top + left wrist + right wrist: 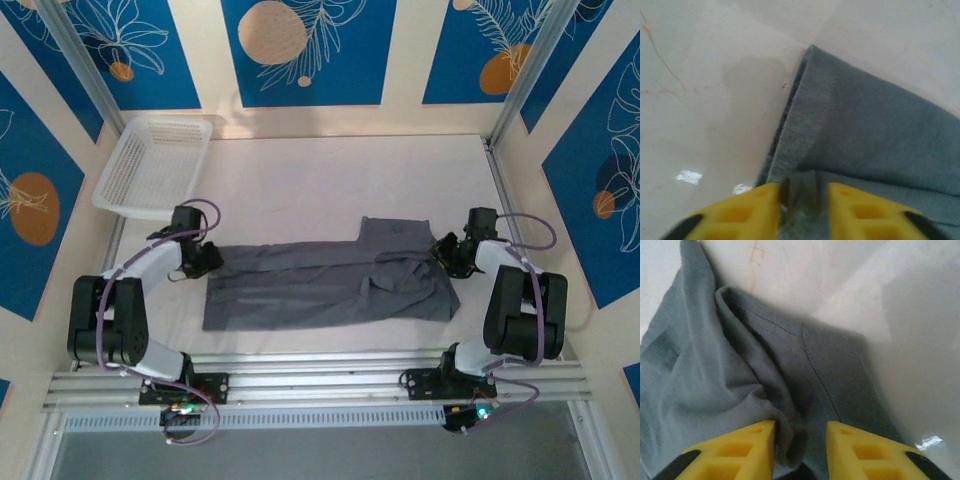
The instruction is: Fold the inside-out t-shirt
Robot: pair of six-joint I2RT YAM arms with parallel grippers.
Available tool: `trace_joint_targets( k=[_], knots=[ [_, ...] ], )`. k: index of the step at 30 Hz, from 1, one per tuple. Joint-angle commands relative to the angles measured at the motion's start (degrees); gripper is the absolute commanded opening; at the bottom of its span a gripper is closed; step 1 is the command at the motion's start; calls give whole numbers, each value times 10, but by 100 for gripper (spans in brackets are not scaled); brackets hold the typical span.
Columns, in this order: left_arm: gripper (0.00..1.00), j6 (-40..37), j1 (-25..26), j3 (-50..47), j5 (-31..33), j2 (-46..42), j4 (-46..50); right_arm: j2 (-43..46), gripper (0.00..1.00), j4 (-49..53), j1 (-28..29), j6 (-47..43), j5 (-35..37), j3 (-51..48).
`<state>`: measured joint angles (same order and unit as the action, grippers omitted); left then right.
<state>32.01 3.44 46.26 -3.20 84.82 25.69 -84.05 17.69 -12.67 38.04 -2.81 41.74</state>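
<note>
T-shirt [865, 130] hem blurred inside left pincer [802, 190]

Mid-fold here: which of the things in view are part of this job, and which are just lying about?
In the job:
inside-out t-shirt, spread on the table
left gripper at its left end, cloth between the fingers
right gripper at its right end, likewise

Lying about:
white mesh basket, far left corner, empty, apart from the t-shirt

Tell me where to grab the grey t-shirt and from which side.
Probably pinch the t-shirt at its two short ends, coming in low from outside: left end from the left, right end from the right. It lies as a long flat strip across the table, and its stitched edges there are doubled up.
</note>
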Motion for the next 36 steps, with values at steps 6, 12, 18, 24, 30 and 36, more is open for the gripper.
trace_joint_targets(
  k=[6, 12, 18, 24, 30, 36],
  knots=[
    [51, -21, 4, 60, -13, -60, 13, 50, 51, -5, 54, -70, 43, 106],
    [56, -17, 82, 64, -37, -116, 6, -118, 59, 99, 149, -168, 107, 296],
    [60, -20, 181, 50, -10, -148, 1, -242, 60, 133, 228, -171, 84, 386],
    [61, -30, 215, 40, 6, -150, 13, -347, 58, 151, 273, -156, 64, 453],
    [61, -34, 218, 37, 9, -145, 14, -389, 24, 182, 286, -143, 82, 486],
    [61, -34, 218, 42, 4, -136, 8, -304, 0, 174, 287, -135, 87, 434]
  ],
)
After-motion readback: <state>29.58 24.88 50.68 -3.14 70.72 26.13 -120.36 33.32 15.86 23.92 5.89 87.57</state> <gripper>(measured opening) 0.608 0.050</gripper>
